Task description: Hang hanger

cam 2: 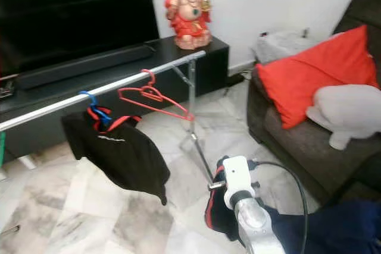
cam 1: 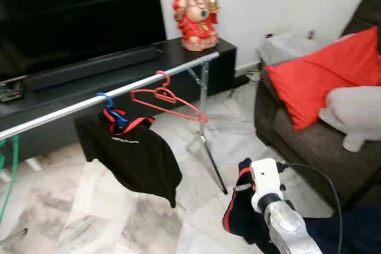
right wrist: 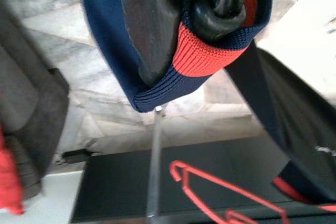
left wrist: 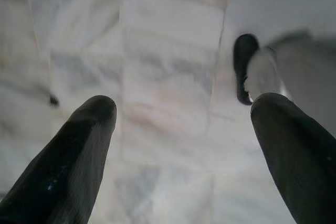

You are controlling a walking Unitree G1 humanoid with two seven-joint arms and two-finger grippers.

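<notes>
- Landmark: silver clothes rail (cam 1: 119, 94), running across the room in front of a black TV unit (cam 1: 83, 84), w/ a red figurine (cam 1: 195, 9) on the unit past the rail's far end.
- On the rail: empty red hanger (cam 1: 169, 100), hooked near the far end; beside it, nearer the middle, a blue hanger (cam 1: 113, 111) carrying a black shirt (cam 1: 131, 153).
- Right gripper (right wrist: 194, 19): low, on the sofa side of the rail, well apart from it. Fingers closed on the red-trimmed collar of a navy garment (cam 1: 241, 218); a dark hook-like part sits in the collar, prob. the hanger to be hung, can't tell for sure.
- Left gripper (left wrist: 178, 129): fingers spread wide, empty, pointing at the marble floor (cam 1: 119, 206).
- Grey sofa (cam 1: 315, 141) w/ red cushion (cam 1: 324, 75) off the rail's far end.
- Risks, as a judgement: grip seems to be on cloth, so the garment could slip or slide off while lifted; hook may miss the rail or snag the red hanger; a hard bump could rock the rail's thin stand.
</notes>
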